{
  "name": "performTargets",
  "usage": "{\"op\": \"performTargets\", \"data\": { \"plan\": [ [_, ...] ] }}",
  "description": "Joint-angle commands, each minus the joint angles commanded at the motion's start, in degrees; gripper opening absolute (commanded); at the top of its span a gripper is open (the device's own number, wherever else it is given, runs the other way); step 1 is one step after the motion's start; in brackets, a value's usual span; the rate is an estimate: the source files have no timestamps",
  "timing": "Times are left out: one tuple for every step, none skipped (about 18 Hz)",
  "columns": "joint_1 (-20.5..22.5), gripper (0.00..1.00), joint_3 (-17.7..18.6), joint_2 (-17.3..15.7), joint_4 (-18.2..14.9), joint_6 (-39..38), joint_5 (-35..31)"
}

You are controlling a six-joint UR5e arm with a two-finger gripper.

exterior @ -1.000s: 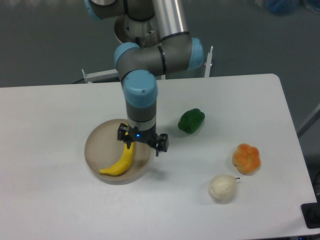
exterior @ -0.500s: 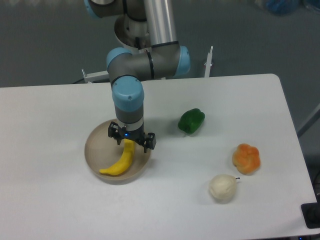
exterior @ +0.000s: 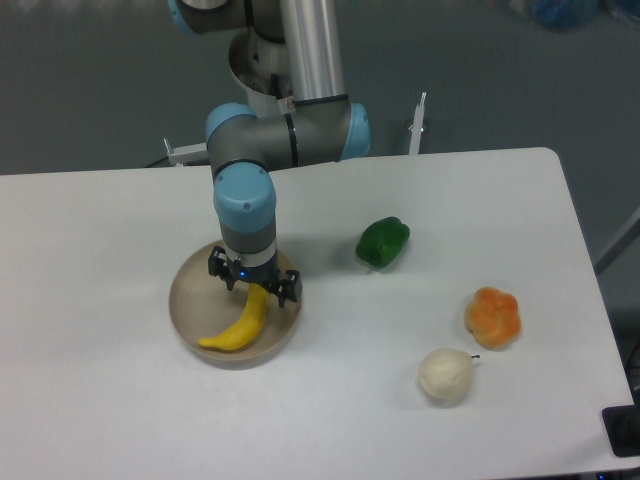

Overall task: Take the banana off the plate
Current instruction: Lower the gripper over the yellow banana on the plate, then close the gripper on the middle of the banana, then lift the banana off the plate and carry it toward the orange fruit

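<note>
The gripper point(exterior: 254, 284) has slid left to hang over the upper end of the curved yellow banana point(exterior: 240, 326), fingers spread; banana lies ungrasped in the round beige plate point(exterior: 190, 296).

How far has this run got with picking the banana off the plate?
Done: the end effector is positioned over the upper end of the curved bright yellow banana. In hand: the approach; its fingers are still open. Left: grasp and lift, since the banana lies in the round beige-tan plate.
</note>
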State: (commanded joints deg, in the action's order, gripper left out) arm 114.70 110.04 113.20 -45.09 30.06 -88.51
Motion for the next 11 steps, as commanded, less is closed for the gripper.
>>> {"op": "performTargets", "data": {
  "plan": [
    [-0.1,0.54,0.0,0.0,0.0,0.2,0.0],
    [-0.1,0.45,0.0,0.1,0.0,0.2,0.0],
    [-0.1,0.41,0.0,0.2,0.1,0.3,0.0],
    [-0.2,0.4,0.0,0.1,0.0,0.3,0.0],
    [-0.2,0.4,0.0,0.1,0.0,0.4,0.0],
    [-0.2,0.39,-0.1,0.1,0.0,0.3,0.0],
    [-0.2,0.39,-0.1,0.1,0.0,0.4,0.0],
    [-0.2,0.39,-0.1,0.0,0.0,0.6,0.0],
    [-0.2,0.39,-0.3,0.0,0.0,0.5,0.0],
    [-0.2,0.39,-0.4,0.0,0.0,0.5,0.0],
    [-0.1,0.39,-0.4,-0.2,0.0,0.7,0.0]
  ]
}}
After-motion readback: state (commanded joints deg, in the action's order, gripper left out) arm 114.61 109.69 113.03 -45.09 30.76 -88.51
